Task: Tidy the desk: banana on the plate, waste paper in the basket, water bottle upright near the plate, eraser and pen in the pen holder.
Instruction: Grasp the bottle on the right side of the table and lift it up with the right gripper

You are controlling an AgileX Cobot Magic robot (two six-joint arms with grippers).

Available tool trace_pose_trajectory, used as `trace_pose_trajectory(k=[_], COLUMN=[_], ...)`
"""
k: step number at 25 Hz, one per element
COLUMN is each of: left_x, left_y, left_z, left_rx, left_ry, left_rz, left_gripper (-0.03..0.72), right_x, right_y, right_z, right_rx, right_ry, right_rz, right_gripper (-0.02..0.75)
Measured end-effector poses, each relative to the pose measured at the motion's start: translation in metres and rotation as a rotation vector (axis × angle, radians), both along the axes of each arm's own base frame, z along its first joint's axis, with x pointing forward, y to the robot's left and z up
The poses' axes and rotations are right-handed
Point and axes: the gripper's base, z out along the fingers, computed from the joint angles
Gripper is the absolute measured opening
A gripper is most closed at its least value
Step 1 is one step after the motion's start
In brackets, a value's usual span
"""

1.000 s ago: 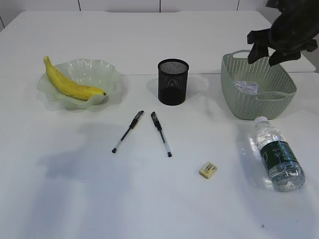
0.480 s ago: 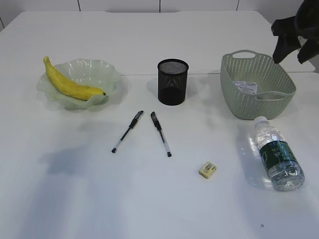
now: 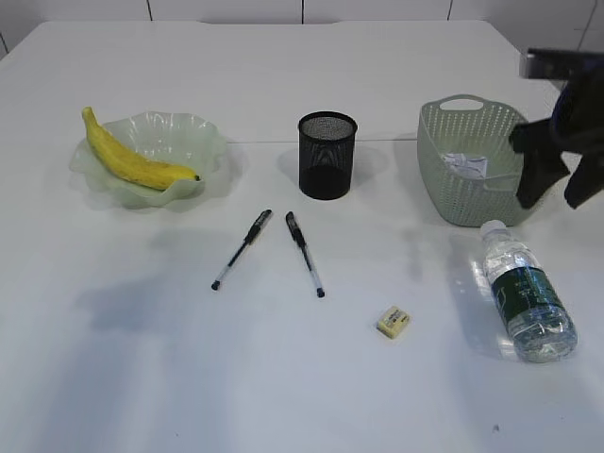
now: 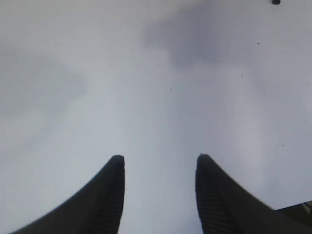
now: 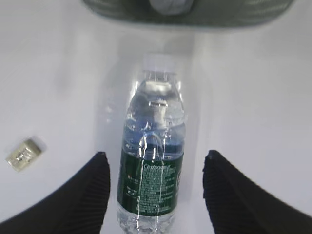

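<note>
**Right fingers spread above the lying bottle; pens and eraser loose on the surface**

The long curved yellow banana (image 3: 135,162) is seen lying in the pale green ruffled glass plate (image 3: 203,132) at the left of the large white surface (image 3: 142,359). The crumpled ball of white waste paper (image 3: 468,165) is seen inside the grey-green woven-look plastic basket (image 3: 453,203) at the right. The black metal mesh pen holder (image 3: 327,156) is stood upright between plate and basket, apart from both.

Two black pens (image 3: 243,248) (image 3: 305,253) are laid in front of the pen holder, their upper ends close together and their tips splayed apart. The small pale yellow rectangular eraser (image 3: 394,322) is found nearer the camera, to the right of the pens.

The small clear plastic water bottle (image 3: 527,296) with a white cap and dark green label is lying on its side just in front of the basket, cap towards it.

The right gripper (image 5: 156,195) is held above the bottle with its fingers (image 5: 87,195) released and spread to either side of the label; nothing is grasped. In the exterior view it (image 3: 552,189) is seen in front of the basket's right end.

The left gripper (image 4: 158,190) is shown over bare surface, its fingers (image 4: 109,195) parted and empty.
</note>
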Motion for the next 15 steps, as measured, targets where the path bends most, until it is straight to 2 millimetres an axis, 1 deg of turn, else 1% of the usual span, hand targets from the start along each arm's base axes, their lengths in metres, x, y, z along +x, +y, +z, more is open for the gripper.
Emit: trace_pose_trajectory(k=[1, 4, 7, 12, 15], left_x=[0.0, 0.0, 0.0, -0.001, -0.001], left_y=[0.0, -0.002, -0.003, -0.003, -0.003], left_z=[0.0, 0.0, 0.0, 0.0, 0.0], left_rx=[-0.004, -0.024, -0.032, -0.034, -0.035], left_ry=[0.0, 0.004, 0.005, 0.007, 0.008], left_rz=[0.001, 0.006, 0.008, 0.009, 0.009], left_gripper=[0.326, 0.326, 0.326, 0.326, 0.326], right_x=[-0.003, -0.008, -0.007, -0.002, 0.001], right_y=[0.002, 0.007, 0.008, 0.008, 0.008], right_z=[-0.01, -0.028, -0.033, -0.034, -0.045], right_rx=[0.0, -0.003, -0.005, -0.007, -0.007], right_ry=[0.023, 0.039, 0.012, -0.03, -0.006], right_rz=[0.002, 0.011, 0.01, 0.006, 0.005], right_gripper=[0.454, 0.458, 0.491, 0.588, 0.601])
